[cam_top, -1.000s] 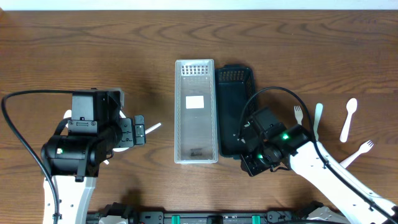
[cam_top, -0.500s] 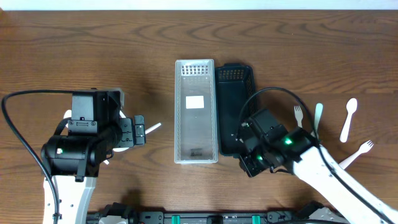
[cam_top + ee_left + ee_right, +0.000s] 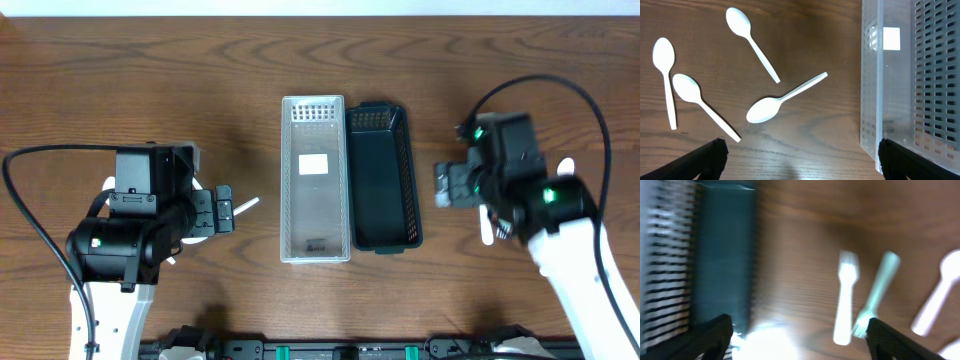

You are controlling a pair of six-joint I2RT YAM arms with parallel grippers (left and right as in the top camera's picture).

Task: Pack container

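Overhead view: right gripper [image 3: 445,187] has swung from the near edge of the black container [image 3: 380,180] rightward to the forks [image 3: 845,300], jaws spread, holding nothing. Container sits unfilled at centre. Left gripper [image 3: 222,210] likewise spread, empty, above the spoons [image 3: 765,107].

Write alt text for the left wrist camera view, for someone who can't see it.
Four white plastic spoons lie scattered on a brown wooden table, none touched. A clear perforated container runs along the right edge. The left gripper is open and empty, its black fingertips at the bottom corners.
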